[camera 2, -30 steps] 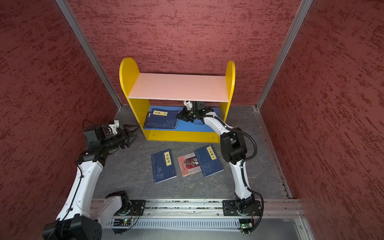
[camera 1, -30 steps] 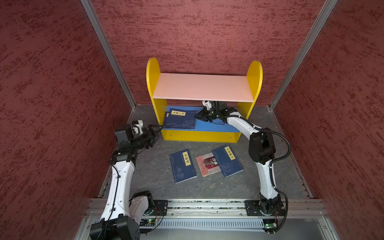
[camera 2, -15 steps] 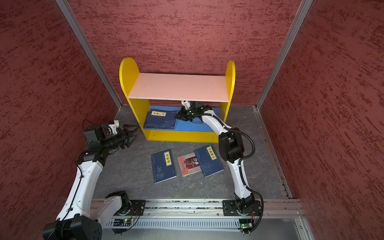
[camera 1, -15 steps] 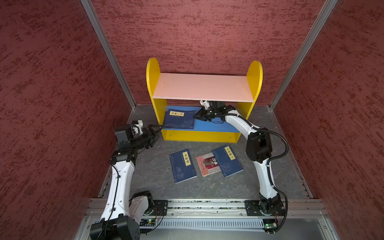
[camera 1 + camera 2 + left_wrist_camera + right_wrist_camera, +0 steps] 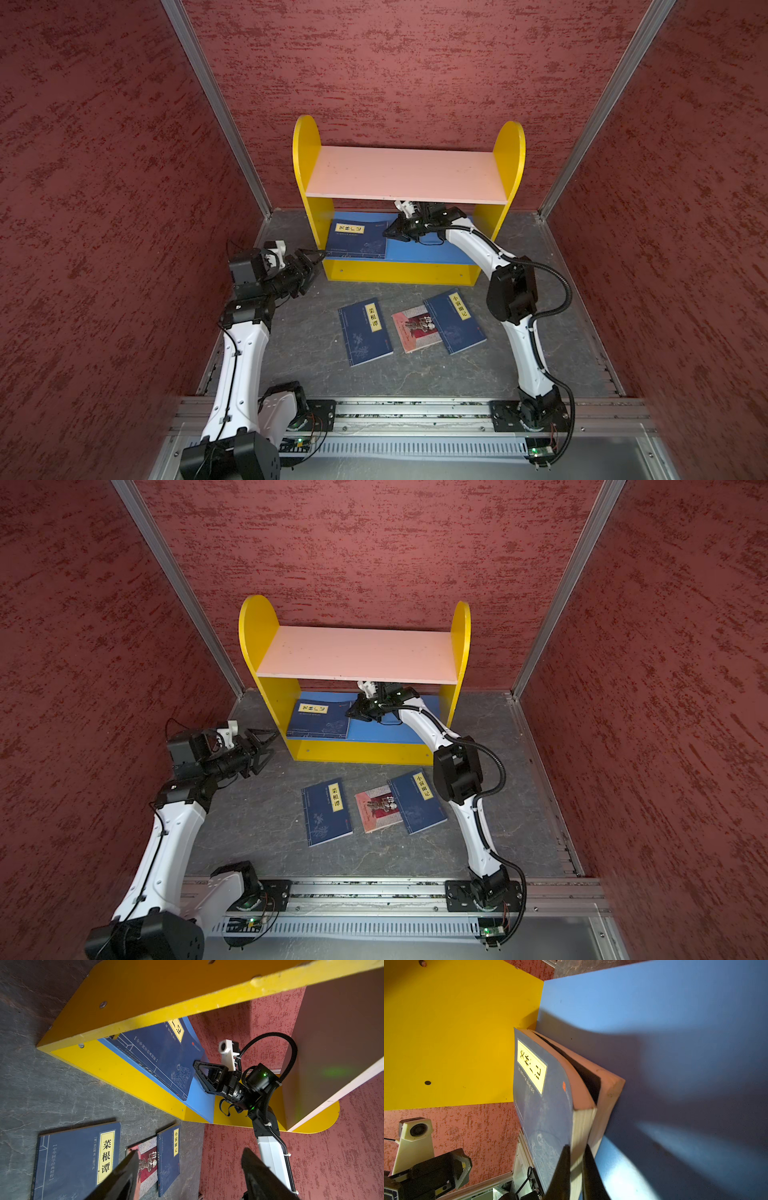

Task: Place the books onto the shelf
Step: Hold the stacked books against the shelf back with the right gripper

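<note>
We found a navy blue paperback with a yellow title label [image 5: 359,241] lying on the blue lower board [image 5: 428,253] of the small yellow-sided wooden shelf [image 5: 409,172], atop a second book [image 5: 606,1105], its page edge pinched by the right end effector [image 5: 390,233]. A second navy paperback [image 5: 365,330], a pink-and-red illustrated paperback [image 5: 415,330] and a third navy paperback [image 5: 455,320] lay on the grey worktop [image 5: 307,353]. The left end effector [image 5: 316,259] hung released beside the shelf.

The shelf [image 5: 399,272] had yellow side panels [image 5: 509,166], a pale pink upper board [image 5: 407,174] and a blue lower board [image 5: 432,254]. The navy books [image 5: 365,340] carried yellow labels [image 5: 375,318] (black characters); one illustrated book [image 5: 415,330] was pink and dark red.
</note>
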`<action>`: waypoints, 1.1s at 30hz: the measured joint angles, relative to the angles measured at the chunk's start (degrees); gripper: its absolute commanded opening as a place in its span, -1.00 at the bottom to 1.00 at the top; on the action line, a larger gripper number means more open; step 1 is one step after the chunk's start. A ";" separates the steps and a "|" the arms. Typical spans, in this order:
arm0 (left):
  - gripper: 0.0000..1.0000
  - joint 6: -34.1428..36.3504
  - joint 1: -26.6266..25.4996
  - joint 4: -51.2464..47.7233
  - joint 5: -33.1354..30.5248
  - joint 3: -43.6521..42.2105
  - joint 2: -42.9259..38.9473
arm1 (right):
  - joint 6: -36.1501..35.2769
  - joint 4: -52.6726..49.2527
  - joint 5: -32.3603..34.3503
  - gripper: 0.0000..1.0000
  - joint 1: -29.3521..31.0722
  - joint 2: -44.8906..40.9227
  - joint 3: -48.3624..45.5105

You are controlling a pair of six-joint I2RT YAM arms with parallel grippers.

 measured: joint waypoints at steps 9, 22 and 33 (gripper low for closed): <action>0.57 0.00 0.04 0.00 0.02 0.00 0.00 | -1.09 -3.52 1.42 -0.65 0.00 3.34 5.77; 0.57 0.00 0.09 0.00 0.11 0.00 0.00 | -1.79 -4.90 3.32 -0.30 0.00 3.48 6.08; 0.57 0.00 0.09 0.00 0.15 0.00 0.00 | -0.33 1.07 3.34 -0.19 0.00 -2.89 -5.01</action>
